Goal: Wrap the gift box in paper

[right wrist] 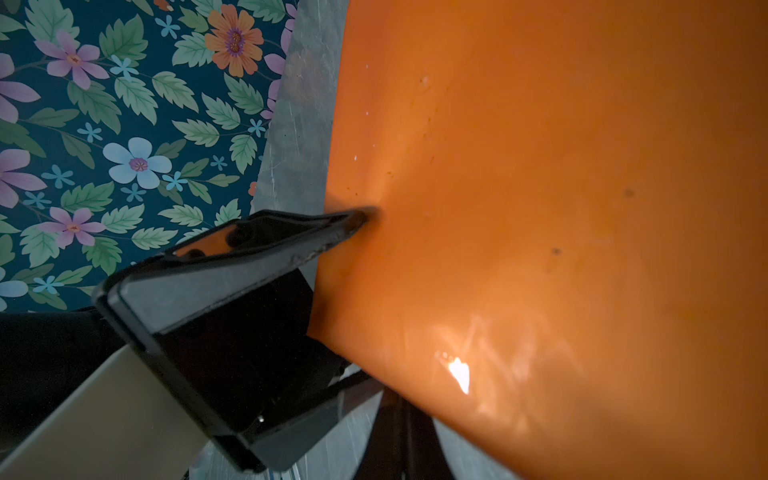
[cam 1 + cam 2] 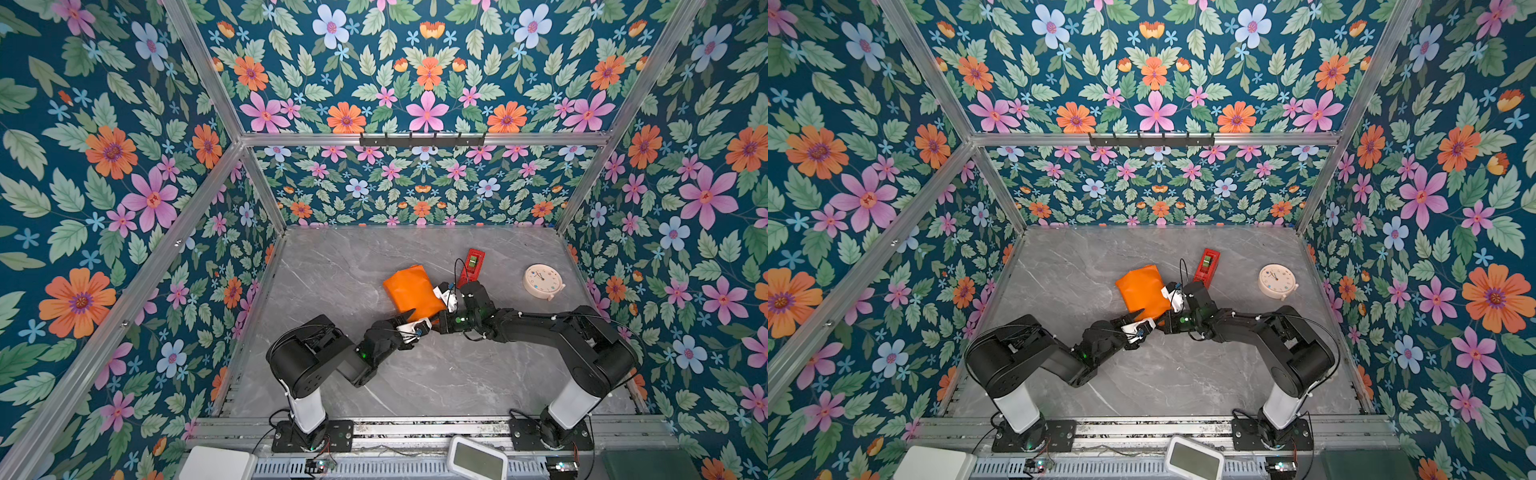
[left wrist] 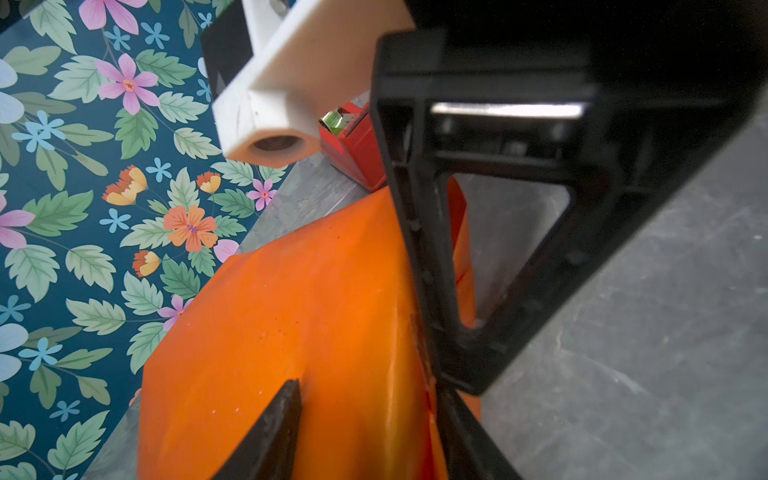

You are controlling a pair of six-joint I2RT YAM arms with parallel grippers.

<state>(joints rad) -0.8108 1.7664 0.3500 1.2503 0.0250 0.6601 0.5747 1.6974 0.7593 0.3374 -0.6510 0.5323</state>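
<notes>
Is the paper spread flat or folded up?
Folded. In both top views the paper is a compact orange parcel with creased edges, not a flat sheet.

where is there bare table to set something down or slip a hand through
Bare table runs from the orange paper to the left wall, along the back wall, and in front between the arm bases. It is crowded at the paper's near-right corner: left gripper, right gripper and tape dispenser bunch there.

A tape dispenser (image 2: 471, 266) and clock (image 2: 541, 281) crowd the right; table (image 2: 332, 266) lies open leftward.
</notes>
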